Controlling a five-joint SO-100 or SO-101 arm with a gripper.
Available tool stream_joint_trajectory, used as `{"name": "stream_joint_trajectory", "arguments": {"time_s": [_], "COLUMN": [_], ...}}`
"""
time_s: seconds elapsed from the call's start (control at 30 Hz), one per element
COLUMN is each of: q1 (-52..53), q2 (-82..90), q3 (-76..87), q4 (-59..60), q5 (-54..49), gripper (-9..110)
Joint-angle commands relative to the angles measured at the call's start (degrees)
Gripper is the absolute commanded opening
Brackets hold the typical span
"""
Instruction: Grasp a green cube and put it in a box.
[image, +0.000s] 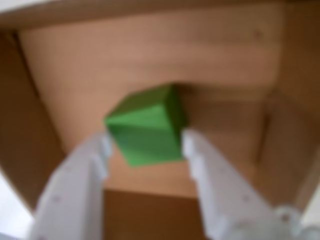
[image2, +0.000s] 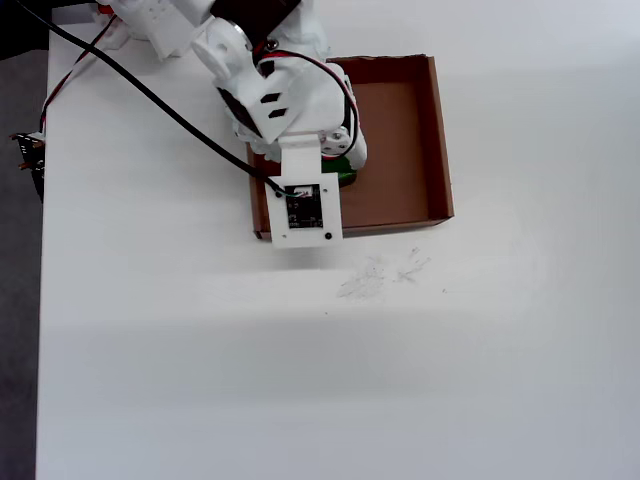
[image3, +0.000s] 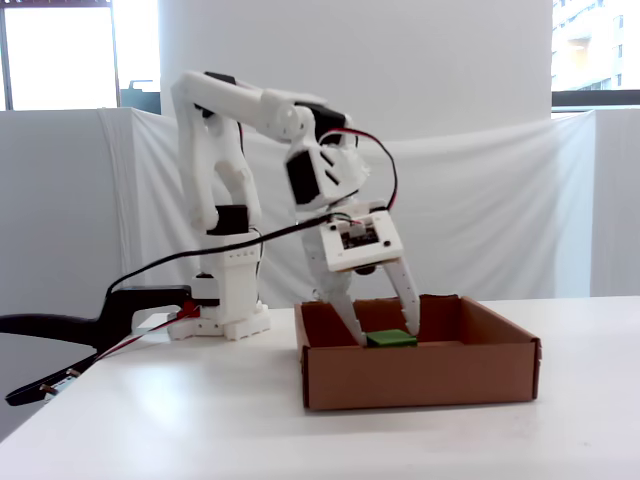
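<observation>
Wrist view, blurred: the cube sits tilted on the brown floor of the box, one corner turned toward the camera, with the two white fingers of the jaws standing on either side of it; the left finger ends just beside the cube's lower left corner and the right finger just beside its right edge, and whether either one touches the cube cannot be told at this sharpness. Box walls rise to the left, right and top of the cube. Overhead view: the box lies on the white desk, and the white arm reaches over the box's left half, its flat wrist plate covering the box's lower left wall; only a sliver of the cube shows at the right edge of the arm, inside the box near the box's lower left part. A black cable runs from the arm away to the upper left of the box, and faint pencil-like marks mark the desk just below the box. Fixed view: the arm bends down from its base, which stands behind and left of the box, and the jaws dip below the box's rim, nearly closed, straddling the cube, which lies low inside the box.
</observation>
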Motion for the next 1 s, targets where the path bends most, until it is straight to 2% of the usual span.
{"name": "stream_joint_trajectory", "arguments": {"time_s": [0.0, 0.4, 0.53, 0.97], "q1": [2.11, 15.91, 21.62, 33.84], "q2": [2.90, 14.41, 18.46, 42.63], "q3": [-3.87, -13.36, -13.54, 15.12], "q4": [4.31, 25.05, 27.07, 25.14], "q5": [-1.05, -10.55, -15.12, -26.89], "gripper": [19, 19, 19, 19]}}
